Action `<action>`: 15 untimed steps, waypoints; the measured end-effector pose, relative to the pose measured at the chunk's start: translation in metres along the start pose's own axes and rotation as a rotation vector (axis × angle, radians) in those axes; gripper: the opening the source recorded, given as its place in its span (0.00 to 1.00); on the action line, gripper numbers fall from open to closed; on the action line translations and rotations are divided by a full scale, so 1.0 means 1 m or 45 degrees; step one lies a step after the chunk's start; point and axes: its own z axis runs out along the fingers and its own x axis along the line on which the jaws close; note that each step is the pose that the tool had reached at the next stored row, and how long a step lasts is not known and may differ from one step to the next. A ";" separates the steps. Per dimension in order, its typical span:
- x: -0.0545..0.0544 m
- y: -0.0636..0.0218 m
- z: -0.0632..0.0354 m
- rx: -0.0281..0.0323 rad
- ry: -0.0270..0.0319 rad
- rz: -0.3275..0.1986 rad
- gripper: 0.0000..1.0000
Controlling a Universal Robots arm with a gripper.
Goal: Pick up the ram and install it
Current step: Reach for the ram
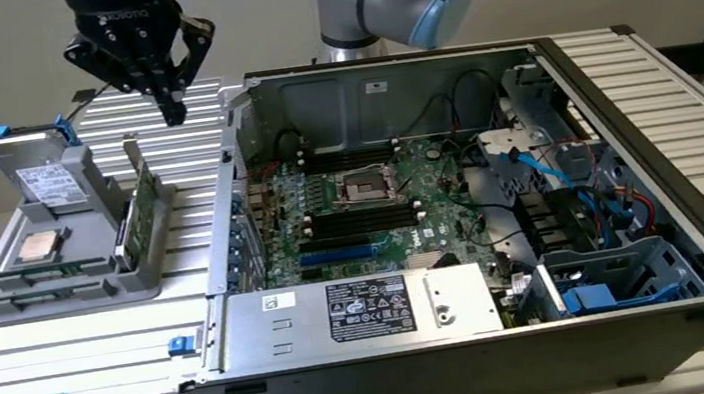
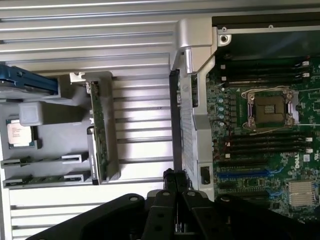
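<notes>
The ram [image 1: 143, 194] is a thin dark-green stick standing on edge in a grey holder [image 1: 67, 277] on the table, at the exterior view's left of the open computer case [image 1: 677, 217]. The wrist view shows the ram [image 2: 99, 127] upright in its holder slot. My black gripper [image 1: 172, 110] hangs in the air above and behind the holder, near the case's corner, fingers shut with nothing between them. Seen from the wrist, the gripper [image 2: 175, 176] points down at the table strip between holder and case. Black memory slots [image 1: 362, 222] lie on the green motherboard [image 1: 439, 191].
The holder also carries a square silver processor chip [image 1: 39, 246] and a hard drive [image 1: 49, 182] with blue rails. Inside the case are the processor socket [image 1: 365, 187], a power supply [image 1: 359, 312], cables and drive cages [image 1: 618, 275]. The case wall [image 1: 223, 223] stands between holder and motherboard.
</notes>
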 end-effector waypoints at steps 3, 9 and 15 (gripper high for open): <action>0.014 -0.0011 0.0002 0.0000 0.0000 0.000 0.10; 0.041 -0.0043 0.0009 0.0000 0.0001 0.000 0.10; 0.060 -0.0078 0.0040 0.0000 0.0002 -0.002 0.10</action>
